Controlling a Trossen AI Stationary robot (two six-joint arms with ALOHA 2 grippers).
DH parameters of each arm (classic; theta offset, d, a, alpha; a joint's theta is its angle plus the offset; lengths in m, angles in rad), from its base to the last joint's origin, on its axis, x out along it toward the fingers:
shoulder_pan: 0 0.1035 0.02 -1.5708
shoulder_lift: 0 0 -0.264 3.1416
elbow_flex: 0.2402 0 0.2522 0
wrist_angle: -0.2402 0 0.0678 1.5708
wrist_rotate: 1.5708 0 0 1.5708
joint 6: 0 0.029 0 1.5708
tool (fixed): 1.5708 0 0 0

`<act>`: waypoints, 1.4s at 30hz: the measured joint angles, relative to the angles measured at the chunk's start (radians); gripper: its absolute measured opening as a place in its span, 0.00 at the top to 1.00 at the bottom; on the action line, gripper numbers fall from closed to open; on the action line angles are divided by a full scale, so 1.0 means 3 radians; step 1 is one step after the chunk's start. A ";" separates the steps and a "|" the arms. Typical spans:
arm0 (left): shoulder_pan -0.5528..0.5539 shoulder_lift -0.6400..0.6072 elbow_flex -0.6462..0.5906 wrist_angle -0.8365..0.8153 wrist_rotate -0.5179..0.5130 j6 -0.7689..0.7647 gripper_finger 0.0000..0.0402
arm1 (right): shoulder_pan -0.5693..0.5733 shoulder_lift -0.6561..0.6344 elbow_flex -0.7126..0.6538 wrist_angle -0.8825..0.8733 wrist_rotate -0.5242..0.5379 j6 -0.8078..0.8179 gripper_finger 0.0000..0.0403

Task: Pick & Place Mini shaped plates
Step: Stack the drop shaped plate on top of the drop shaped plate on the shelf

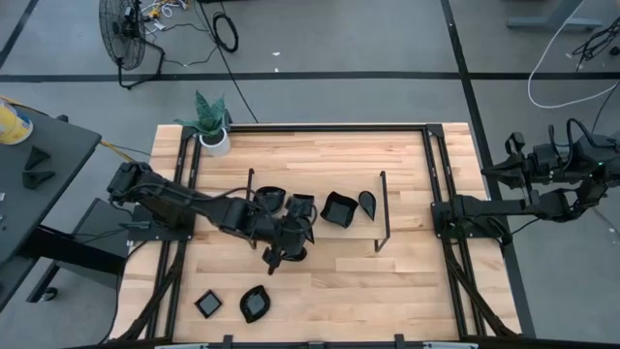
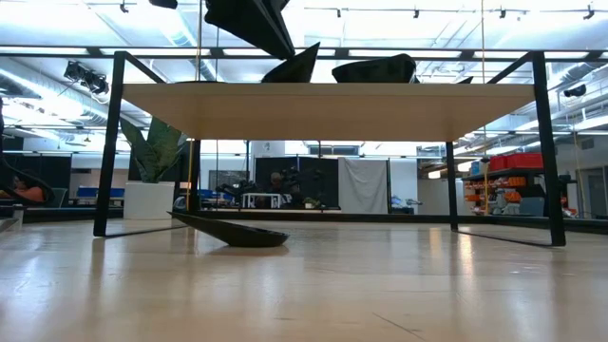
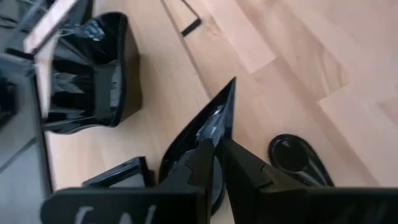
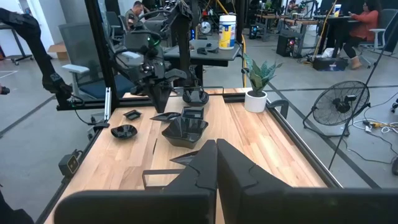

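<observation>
From above, we see the left arm reaching across the table (image 1: 407, 281) to its middle, where the left gripper (image 1: 278, 254) sits just in front of a row of mini plates. That row holds a wavy plate (image 1: 269, 199), a dark plate (image 1: 302, 206) beside it, a square plate (image 1: 338, 209) and a teardrop plate (image 1: 367, 203), all on a raised wooden shelf with thin black legs (image 1: 385, 208). Two more plates lie near the front edge: a small square one (image 1: 207, 303) and a leaf plate (image 1: 255, 303). A potted plant (image 1: 212, 124) stands at the far left corner. The right arm waits folded off the table's right side; its gripper (image 1: 496, 167) is shut.

At table height, we see one shallow plate (image 2: 233, 233) lying flat on the wood, with the plant (image 2: 152, 166) behind it.

In the left wrist view, our left gripper (image 3: 219, 149) is slightly open at a pointed teardrop plate (image 3: 205, 134), which rests on the shelf. A deep square plate (image 3: 93, 68) and a flat oval plate (image 3: 295, 155) lie to either side.

In the right wrist view, the right gripper (image 4: 216, 163) has its fingers pressed together, empty. Beyond it are the plates and the left arm.
</observation>
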 joint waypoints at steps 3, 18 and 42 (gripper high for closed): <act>-0.0039 -0.0002 0.0059 -0.0073 -0.0098 -0.0003 0.90 | 0.0001 0.0000 -0.0001 0.0000 0.0000 0.0000 0.98; -0.0155 -0.0005 0.1307 -0.1330 -0.0108 -0.0417 0.90 | 0.0000 0.0000 -0.0001 0.0000 0.0000 -0.0001 0.98; 0.0515 -0.0741 0.1869 -0.1987 0.0297 -0.1230 0.90 | 0.0001 -0.0001 0.0000 0.0012 0.0001 -0.0881 0.98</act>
